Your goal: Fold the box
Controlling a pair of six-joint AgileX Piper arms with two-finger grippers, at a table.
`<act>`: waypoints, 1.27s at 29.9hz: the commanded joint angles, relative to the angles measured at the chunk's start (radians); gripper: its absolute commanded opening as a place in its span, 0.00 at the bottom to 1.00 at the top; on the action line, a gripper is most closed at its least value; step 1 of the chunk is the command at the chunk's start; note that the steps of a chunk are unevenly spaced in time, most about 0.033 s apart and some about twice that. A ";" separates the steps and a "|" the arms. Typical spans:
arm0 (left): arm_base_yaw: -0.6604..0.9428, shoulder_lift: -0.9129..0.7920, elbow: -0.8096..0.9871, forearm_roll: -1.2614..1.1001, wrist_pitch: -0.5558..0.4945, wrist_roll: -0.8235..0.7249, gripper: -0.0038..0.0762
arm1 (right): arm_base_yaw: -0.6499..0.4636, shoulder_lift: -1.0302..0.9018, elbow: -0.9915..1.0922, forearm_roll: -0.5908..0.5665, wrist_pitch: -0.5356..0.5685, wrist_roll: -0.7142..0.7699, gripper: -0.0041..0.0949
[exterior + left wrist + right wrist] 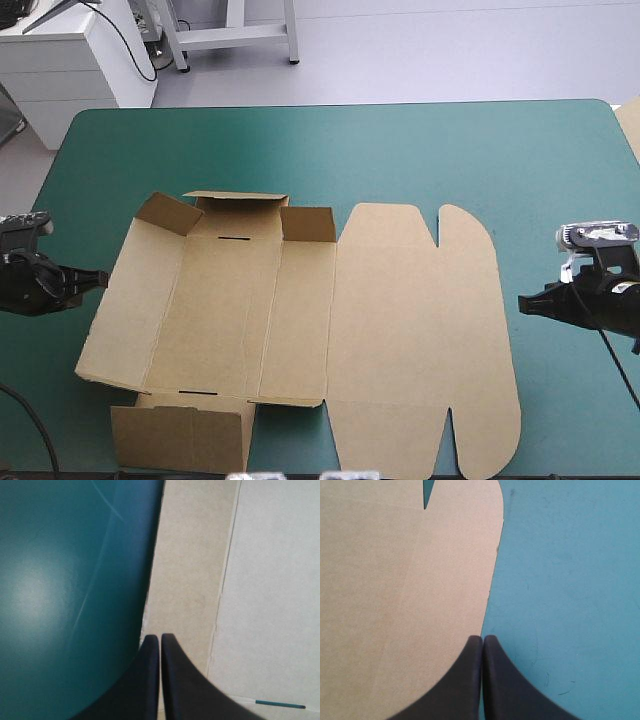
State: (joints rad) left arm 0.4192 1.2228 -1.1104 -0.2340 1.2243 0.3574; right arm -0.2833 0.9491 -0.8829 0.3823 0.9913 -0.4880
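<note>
Your left gripper (160, 637) closed, empty, at left edge of box (300, 320) | right gripper (483, 638) closed, empty, at its right edge | box mostly flat between them | risk: push closed-fingered and you slide the sheet.

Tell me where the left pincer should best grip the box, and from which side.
Grip the box by the outer edge of its left wall panel, coming in from the table's left. That edge is long, straight and free, and seems slightly lifted off the teal-green cover. The left pincer sits shut beside it, so it must open first.
</note>
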 commanded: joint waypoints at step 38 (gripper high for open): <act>0.038 0.212 0.002 -0.061 0.003 0.164 0.76 | -0.005 0.064 -0.019 0.028 -0.042 -0.042 0.03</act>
State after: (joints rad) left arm 0.4562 1.4309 -1.0864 -0.2571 1.2137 0.5021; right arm -0.2833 1.0221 -0.8776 0.3896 0.9801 -0.5208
